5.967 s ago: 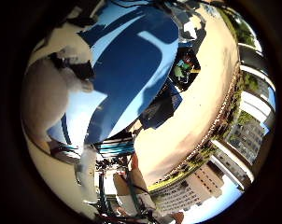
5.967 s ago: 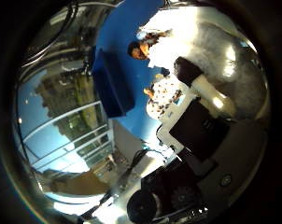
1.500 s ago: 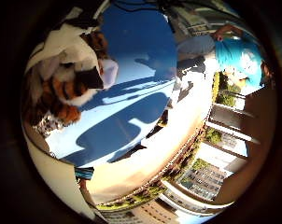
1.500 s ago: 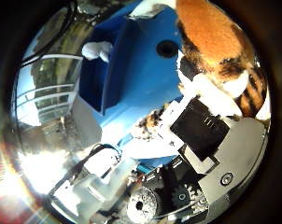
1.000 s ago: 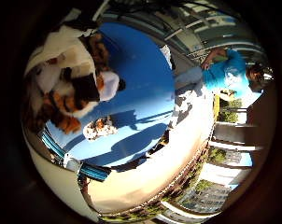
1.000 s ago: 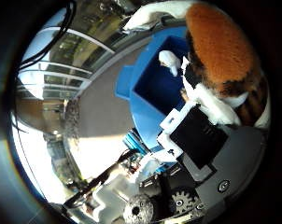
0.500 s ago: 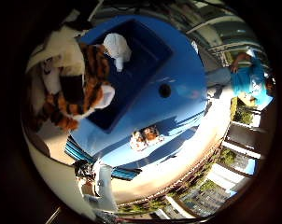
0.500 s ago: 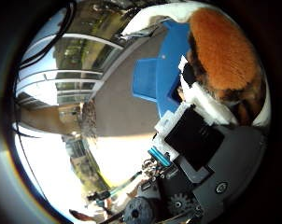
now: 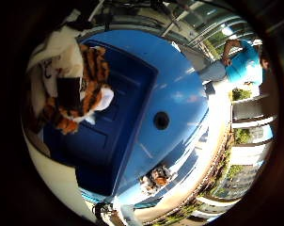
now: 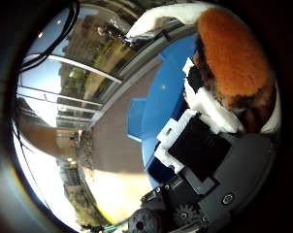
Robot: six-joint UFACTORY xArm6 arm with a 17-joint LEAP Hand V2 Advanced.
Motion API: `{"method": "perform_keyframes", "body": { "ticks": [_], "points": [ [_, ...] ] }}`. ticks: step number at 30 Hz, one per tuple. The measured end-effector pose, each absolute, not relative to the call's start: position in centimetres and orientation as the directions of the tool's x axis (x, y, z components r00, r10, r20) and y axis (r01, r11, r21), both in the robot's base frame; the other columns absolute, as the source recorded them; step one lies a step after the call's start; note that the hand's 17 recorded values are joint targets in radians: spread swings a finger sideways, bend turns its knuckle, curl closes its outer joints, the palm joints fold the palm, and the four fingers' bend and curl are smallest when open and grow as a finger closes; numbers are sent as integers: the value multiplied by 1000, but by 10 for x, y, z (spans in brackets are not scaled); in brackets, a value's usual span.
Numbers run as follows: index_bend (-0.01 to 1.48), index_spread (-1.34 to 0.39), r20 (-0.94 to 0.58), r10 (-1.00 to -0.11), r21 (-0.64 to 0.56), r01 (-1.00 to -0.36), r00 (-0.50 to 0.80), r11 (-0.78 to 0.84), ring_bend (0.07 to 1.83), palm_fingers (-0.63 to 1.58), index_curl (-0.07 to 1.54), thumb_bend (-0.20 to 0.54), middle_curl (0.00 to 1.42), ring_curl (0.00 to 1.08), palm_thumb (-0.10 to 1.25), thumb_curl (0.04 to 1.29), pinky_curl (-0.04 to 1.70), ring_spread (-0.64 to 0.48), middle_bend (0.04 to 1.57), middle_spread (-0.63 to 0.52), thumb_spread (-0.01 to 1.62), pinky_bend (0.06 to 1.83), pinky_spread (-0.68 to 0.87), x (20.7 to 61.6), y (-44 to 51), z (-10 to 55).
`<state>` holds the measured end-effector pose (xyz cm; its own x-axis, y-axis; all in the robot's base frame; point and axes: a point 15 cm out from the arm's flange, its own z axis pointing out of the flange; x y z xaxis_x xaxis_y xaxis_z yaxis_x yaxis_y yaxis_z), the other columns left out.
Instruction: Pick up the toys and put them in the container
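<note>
My hand (image 9: pixel 65 75) is shut on a plush tiger toy (image 9: pixel 90 85), orange with black stripes and white patches. In the right little finger side palm view the tiger hangs over the open blue container (image 9: pixel 109 137), which lies close beneath the palm on a blue tabletop (image 9: pixel 194 94). A small orange and white toy (image 9: pixel 158 177) lies on the tabletop beside the container, near the table's edge. In the right thumb side palm view the tiger's orange back (image 10: pixel 229 53) presses against the hand's white and black parts (image 10: pixel 200 146), with the container's blue wall (image 10: pixel 151 107) beyond it.
A small dark round thing (image 9: pixel 161 120) lies on the blue tabletop beside the container. Past the table's edge are paved ground (image 10: pixel 103 146) and railings (image 10: pixel 79 73).
The hand has carried the tiger across the table, so the container now fills more of the view under the palm. The white toy seen inside the container has gone out of view.
</note>
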<state>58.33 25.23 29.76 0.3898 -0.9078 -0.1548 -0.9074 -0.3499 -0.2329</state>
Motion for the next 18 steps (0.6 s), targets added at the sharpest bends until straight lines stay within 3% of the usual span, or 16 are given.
{"method": "perform_keyframes", "body": {
  "ticks": [3, 5, 7, 8, 11, 14, 18],
  "points": [
    [905, -973, -159, -921, -232, -921, 354, -314, 1390, 775, 415, -26, 1100, 730, 761, 678, 785, -4, 1066, -227, 1171, 1462, 183, 589, 243, 296],
    [878, -808, -162, -928, -222, -928, 337, -298, 1279, 596, 441, -34, 1035, 699, 743, 656, 776, 48, 951, -205, 1167, 1423, 216, 589, 237, 295],
    [769, -598, -162, -929, -208, -932, 332, -296, 1111, -78, 453, -49, 903, 668, 703, 624, 789, 134, 644, -146, 1146, 1356, 290, 588, 231, 293],
    [710, -549, -162, -929, -196, -934, 332, -299, 984, -194, 424, -49, 824, 598, 686, 605, 741, 172, 531, -105, 1138, 1306, 321, 586, 228, 291],
    [525, -484, -159, -926, -177, -933, 341, -313, 719, -211, 332, -51, 654, 424, 629, 548, 608, 243, 301, -17, 1120, 1172, 395, 582, 216, 295],
    [391, -459, -157, -923, -175, -929, 352, -325, 602, -149, 291, -40, 556, 357, 612, 507, 540, 283, 181, 27, 1110, 1069, 445, 579, 208, 301],
    [306, -450, -157, -921, -171, -928, 358, -331, 536, -97, 273, -34, 485, 328, 611, 476, 492, 302, 147, 48, 1105, 1000, 478, 565, 195, 328]
  ]
}}
